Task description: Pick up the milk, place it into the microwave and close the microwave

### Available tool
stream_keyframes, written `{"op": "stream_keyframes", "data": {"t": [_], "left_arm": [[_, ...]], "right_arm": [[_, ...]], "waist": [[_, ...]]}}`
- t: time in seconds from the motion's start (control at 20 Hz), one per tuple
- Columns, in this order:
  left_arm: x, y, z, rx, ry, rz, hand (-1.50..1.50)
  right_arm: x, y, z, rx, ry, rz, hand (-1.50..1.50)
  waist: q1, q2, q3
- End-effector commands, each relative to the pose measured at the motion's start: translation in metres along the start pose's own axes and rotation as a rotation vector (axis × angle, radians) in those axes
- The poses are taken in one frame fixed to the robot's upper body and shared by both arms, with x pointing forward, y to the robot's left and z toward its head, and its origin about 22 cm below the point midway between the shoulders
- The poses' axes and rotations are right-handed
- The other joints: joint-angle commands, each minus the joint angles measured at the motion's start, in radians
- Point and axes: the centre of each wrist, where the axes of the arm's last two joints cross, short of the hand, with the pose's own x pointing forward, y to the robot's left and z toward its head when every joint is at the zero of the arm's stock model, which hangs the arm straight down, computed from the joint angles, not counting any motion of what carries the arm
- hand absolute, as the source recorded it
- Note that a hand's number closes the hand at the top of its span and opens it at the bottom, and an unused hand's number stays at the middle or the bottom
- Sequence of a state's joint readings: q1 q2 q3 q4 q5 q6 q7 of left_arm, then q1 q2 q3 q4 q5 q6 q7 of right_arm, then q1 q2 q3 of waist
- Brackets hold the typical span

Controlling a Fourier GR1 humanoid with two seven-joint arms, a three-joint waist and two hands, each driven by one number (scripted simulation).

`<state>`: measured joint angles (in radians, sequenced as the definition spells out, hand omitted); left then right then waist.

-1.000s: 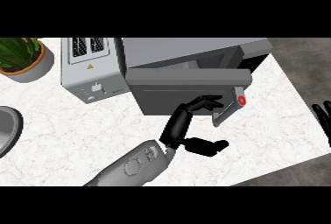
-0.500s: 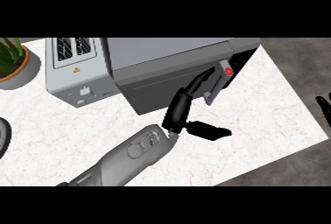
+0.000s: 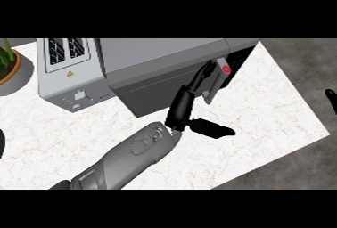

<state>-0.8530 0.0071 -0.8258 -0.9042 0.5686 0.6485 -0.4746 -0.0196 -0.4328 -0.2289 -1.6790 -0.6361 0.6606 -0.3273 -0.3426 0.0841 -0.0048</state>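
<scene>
Since the earlier frame the microwave (image 3: pixel 164 75) door has swung nearer to its body, and the left hand (image 3: pixel 187 104) has travelled with it, now lying flatter against the door's dark front. The view has also shifted, so the appliance sits more to the left and the potted plant (image 3: pixel 8 62) is cut by the left edge.

Left hand: fingers (image 3: pixel 205 75) extended and straight, laid along the door face, their tips just beside the red-ended grey handle (image 3: pixel 222 75) at the door's right end. The thumb (image 3: pixel 212 128) is spread wide, pointing right over the bench (image 3: pixel 263 107), touching nothing that can be seen. The hand holds nothing; it bears on the door only. The grey forearm (image 3: pixel 125 158) enters from the lower left.

Right hand (image 3: pixel 331 98): only a dark sliver at the right edge, beyond the bench; whether its fingers are spread or curled cannot be told.

Door: looks shut; no gap shows at its right end, by the handle.

Milk: not visible on the bench or elsewhere; the microwave's interior is hidden, so its position cannot be confirmed.
</scene>
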Motion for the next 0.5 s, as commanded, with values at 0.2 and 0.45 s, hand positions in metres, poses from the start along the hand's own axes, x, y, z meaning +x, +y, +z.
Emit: {"op": "stream_keyframes", "data": {"t": [0.2,0.45], "left_arm": [[0.006,0.002,-0.019,0.040,-0.017,-0.001,-1.50],[0.002,0.003,-0.017,0.060,-0.031,-0.001,-1.50]], "right_arm": [[0.007,-0.006,-0.011,0.031,0.017,-0.006,-1.50],[0.013,-0.011,-0.017,0.027,0.008,-0.004,-1.50]], "waist": [[-0.030,0.007,0.001],[-0.036,0.007,0.001]]}}
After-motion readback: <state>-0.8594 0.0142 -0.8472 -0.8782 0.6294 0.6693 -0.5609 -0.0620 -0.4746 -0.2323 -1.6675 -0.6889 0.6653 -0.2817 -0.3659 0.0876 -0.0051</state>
